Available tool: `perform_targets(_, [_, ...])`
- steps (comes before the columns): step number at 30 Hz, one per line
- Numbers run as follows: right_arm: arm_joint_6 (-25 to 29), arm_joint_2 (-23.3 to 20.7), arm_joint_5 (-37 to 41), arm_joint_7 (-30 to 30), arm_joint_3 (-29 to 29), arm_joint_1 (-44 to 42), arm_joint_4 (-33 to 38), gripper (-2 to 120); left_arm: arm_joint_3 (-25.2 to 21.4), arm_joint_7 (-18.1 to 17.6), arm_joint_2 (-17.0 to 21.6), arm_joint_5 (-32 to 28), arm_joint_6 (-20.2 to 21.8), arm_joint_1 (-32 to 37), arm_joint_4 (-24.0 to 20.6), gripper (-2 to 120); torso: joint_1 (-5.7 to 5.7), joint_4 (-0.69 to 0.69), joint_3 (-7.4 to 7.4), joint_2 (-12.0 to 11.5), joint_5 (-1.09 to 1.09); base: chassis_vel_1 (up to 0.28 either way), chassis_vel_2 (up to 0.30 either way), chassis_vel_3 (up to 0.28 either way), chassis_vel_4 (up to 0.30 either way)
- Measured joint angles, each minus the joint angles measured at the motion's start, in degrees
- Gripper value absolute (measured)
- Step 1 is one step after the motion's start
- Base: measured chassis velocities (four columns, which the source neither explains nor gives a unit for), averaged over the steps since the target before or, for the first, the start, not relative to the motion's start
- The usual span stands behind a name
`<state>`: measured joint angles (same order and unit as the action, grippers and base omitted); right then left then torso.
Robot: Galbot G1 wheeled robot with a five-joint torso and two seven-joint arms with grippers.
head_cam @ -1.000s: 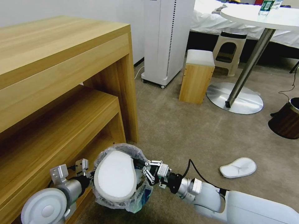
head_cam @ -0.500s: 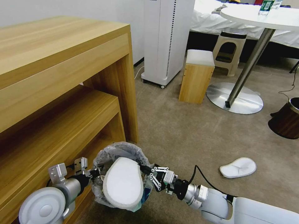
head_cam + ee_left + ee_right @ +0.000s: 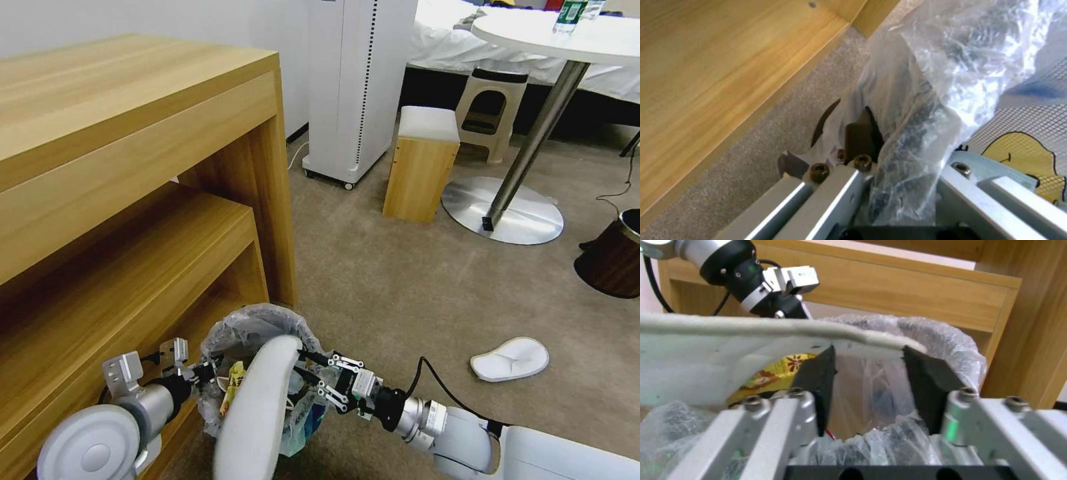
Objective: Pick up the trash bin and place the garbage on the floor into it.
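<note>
The left gripper (image 3: pixel 200 375) is clamped on the trash bin (image 3: pixel 257 333) by the wooden shelf (image 3: pixel 133 267), the right gripper's (image 3: pixel 319 377) fingers are apart beside a white slipper (image 3: pixel 250 420) (another slipper (image 3: pixel 510 359) lies on the floor (image 3: pixel 413 293)).

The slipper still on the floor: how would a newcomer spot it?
Start at the round white table's chrome disc base and come down the beige carpet. The flat white slipper lies alone there, right of the right gripper; its twin stands in the plastic-lined bin.
</note>
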<state>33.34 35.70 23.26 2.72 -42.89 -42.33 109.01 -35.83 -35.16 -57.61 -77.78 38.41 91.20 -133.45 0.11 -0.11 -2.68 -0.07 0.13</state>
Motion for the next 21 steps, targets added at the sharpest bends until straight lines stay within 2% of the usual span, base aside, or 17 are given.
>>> perform_targets(1, [0.0, 0.0, 0.0, 0.0, 0.0, 0.0, 0.0, 44, 0.0, 0.0, 0.0, 0.0, 0.0, 0.0, 0.0, 0, 0.00, 0.00, 0.00, 0.0, 0.00, 0.000, 0.000, 0.000, 0.000])
perform_targets(3, [-0.4, 0.0, 0.0, 0.1, 0.0, -0.1, 0.0, 56, 0.1, 0.0, -0.3, 0.1, 0.0, 0.2, -0.2, 0, 0.00, 0.00, 0.00, 0.0, 0.00, 0.000, 0.000, 0.000, 0.000])
perform_targets(4, [-0.4, 0.0, 0.0, 0.1, 0.0, -0.1, 0.0, 56, 0.1, 0.0, -0.3, 0.1, 0.0, 0.2, -0.2, 0, 0.00, 0.00, 0.00, 0.0, 0.00, 0.000, 0.000, 0.000, 0.000])
perform_targets(7, [-1.0, 0.0, 0.2, 0.7, -0.1, 0.1, 0.1, 71, 0.2, 0.0, -0.3, 0.2, 0.0, 0.4, -0.3, 0, 0.00, 0.00, 0.00, 0.0, 0.00, 0.000, 0.000, 0.000, 0.000])
perform_targets(8, [-1.0, 0.0, 0.2, 0.7, -0.1, 0.1, 0.1, 71, 0.2, 0.0, -0.3, 0.2, 0.0, 0.4, -0.3, 0, 0.00, 0.00, 0.00, 0.0, 0.00, 0.000, 0.000, 0.000, 0.000])
perform_targets(10, [-1.2, -0.1, 0.2, 0.8, -0.1, 0.2, 0.1, 81, 0.2, 0.0, -0.3, 0.2, 0.0, 0.5, -0.3, 0, 0.00, 0.00, 0.00, 0.0, -0.01, 0.000, 0.000, 0.000, 0.000])
perform_targets(13, [-1.2, -0.1, 0.2, 0.8, 0.0, 0.2, 0.1, 88, 0.2, 0.0, -0.3, 0.2, 0.1, 0.6, -0.3, 0, 0.00, 0.01, 0.00, 0.0, 0.00, 0.000, 0.000, 0.000, 0.000])
perform_targets(14, [-1.2, 0.0, 0.2, 0.8, 0.1, 0.2, 0.1, 96, 0.2, 0.0, -0.3, 0.1, 0.0, 0.6, -0.4, 0, 0.00, 0.00, 0.00, 0.0, 0.00, 0.000, 0.000, 0.000, 0.000])
perform_targets(21, [-1.3, 0.2, 0.2, 1.1, 0.3, 0.2, 0.0, 100, 0.6, 0.1, -0.5, 0.1, 0.1, 0.8, -0.6, 0, 0.00, 0.00, 0.00, 0.0, 0.00, 0.000, 0.000, 0.000, 0.000])
